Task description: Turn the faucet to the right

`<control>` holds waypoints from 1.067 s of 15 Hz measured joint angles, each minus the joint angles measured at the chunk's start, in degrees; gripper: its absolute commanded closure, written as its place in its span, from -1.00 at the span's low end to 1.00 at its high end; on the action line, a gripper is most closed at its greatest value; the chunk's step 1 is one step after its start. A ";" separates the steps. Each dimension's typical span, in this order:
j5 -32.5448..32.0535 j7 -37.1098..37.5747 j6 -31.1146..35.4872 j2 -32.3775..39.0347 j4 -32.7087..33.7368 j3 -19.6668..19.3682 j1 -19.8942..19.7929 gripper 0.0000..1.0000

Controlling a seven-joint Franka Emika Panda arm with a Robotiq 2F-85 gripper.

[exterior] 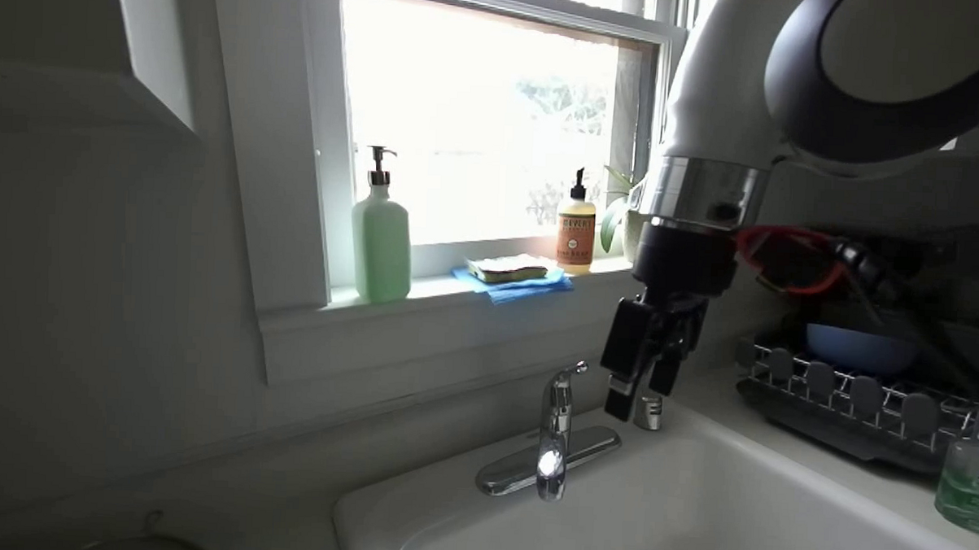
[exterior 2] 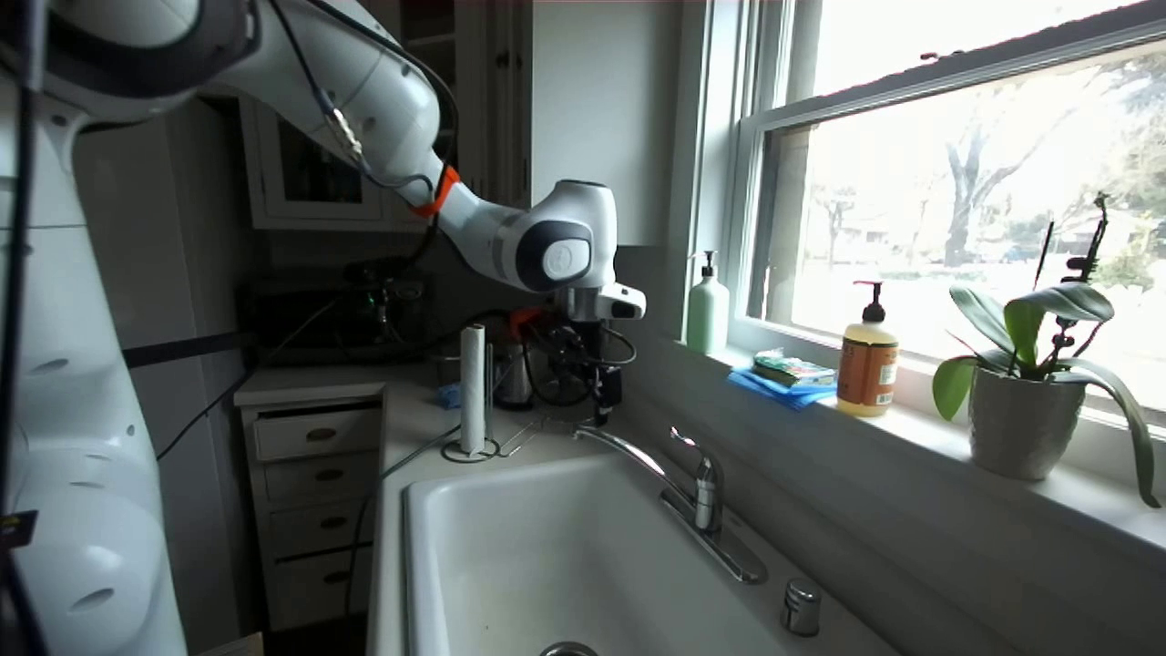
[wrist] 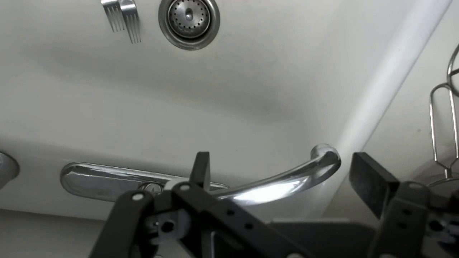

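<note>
Hanging dn, jaws apart | arm (exterior 2: 392, 118) bent | nr faucet (exterior: 556, 428), gap unclear

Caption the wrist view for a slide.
Looking past an open black two-fingered gripper: long-spouted chrome faucet, two silvery metal forks in a white sink.

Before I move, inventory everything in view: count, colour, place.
sink: 1, white, below window
faucet: 1, chrome, on sink
cap: 1, chrome, beside faucet
strainer: 1, silver, in sink
forks: 2, silver, in sink
window: 1, white, above sink
pump bottle: 1, green, windowsill
soap bottle: 1, amber, windowsill
cloth: 1, blue, windowsill
sponge: 1, greenish, on cloth
potted plant: 1, green, windowsill
dish rack: 1, grey, counter
bowl: 1, blue, in rack
clear bottle: 1, green liquid, beside rack
roll: 1, white, counter
cabinets: several, white, above counter
drawers: 4, pale, under counter
shadowed items: uncounted, dark, counter
robot arm: 1, white, beside sink
end effector: 1, black, over spout
</note>
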 measured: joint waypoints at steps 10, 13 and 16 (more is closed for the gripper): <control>-0.01 14.41 2.56 15.29 12.45 0.92 0.44 -1.00; -0.01 16.97 2.52 18.31 15.08 0.83 0.45 -1.00; -0.01 19.59 2.05 20.65 17.02 0.60 0.64 -1.00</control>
